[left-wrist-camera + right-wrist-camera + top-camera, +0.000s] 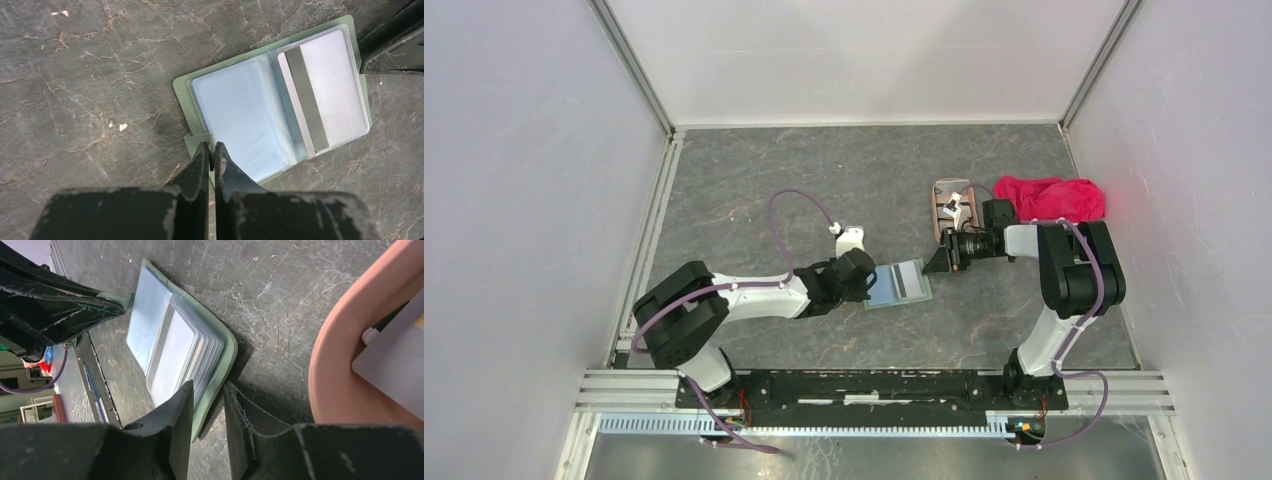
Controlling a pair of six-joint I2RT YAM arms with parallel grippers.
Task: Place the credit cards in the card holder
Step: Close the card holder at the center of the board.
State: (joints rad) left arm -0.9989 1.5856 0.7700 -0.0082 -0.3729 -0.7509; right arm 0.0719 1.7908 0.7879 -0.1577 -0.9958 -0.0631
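1 card holder [235, 110], 1 tray [332, 350] — 1 cloth [1049, 198]

The sage-green card holder [900, 284] lies open and flat near the table's middle, pale blue pockets up. A whitish, dark-striped card [330, 85] fills its right half. Other cards [954, 208] lie farther right, toward the far edge.

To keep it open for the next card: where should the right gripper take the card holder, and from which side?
By the green rim of the card holder beyond the clear sleeves, coming low from the robot's right. It lies open and flat; that rim juts out, seemingly lifted, judging by its shadow. The left gripper pinches the tab opposite.
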